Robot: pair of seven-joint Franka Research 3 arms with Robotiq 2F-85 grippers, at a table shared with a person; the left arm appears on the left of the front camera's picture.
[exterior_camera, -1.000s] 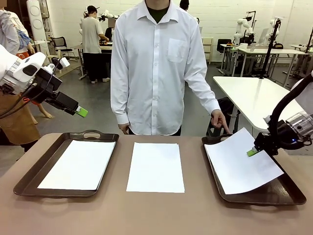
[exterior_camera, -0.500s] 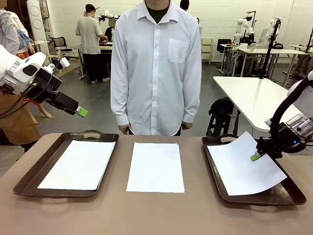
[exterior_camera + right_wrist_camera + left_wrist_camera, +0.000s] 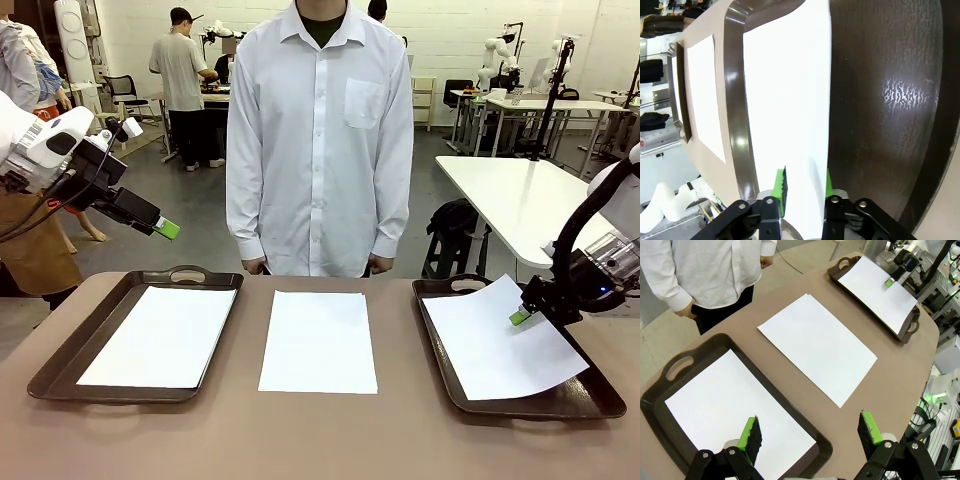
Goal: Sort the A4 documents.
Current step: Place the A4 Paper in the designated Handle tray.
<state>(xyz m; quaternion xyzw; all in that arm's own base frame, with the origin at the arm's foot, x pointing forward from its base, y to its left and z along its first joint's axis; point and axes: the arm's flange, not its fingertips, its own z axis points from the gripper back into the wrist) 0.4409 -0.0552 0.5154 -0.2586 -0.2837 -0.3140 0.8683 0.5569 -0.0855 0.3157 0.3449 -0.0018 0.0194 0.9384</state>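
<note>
Paper this thin should handle light, floppy and slick, so pinch an edge. One A4 sheet (image 3: 160, 335) lies in the left tray (image 3: 130, 394), at least two stacked sheets on the table (image 3: 320, 440), another sheet (image 3: 500, 345) in the right tray (image 3: 600, 395), its raised edge between your right tool's (image 3: 521, 315) slightly parted pads; whether they grip is hidden. Your left tool (image 3: 165, 229) hangs wide open, empty.

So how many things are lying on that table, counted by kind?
White paper sheets: at least 4
Dark brown trays: 2
Total: at least 6
</note>
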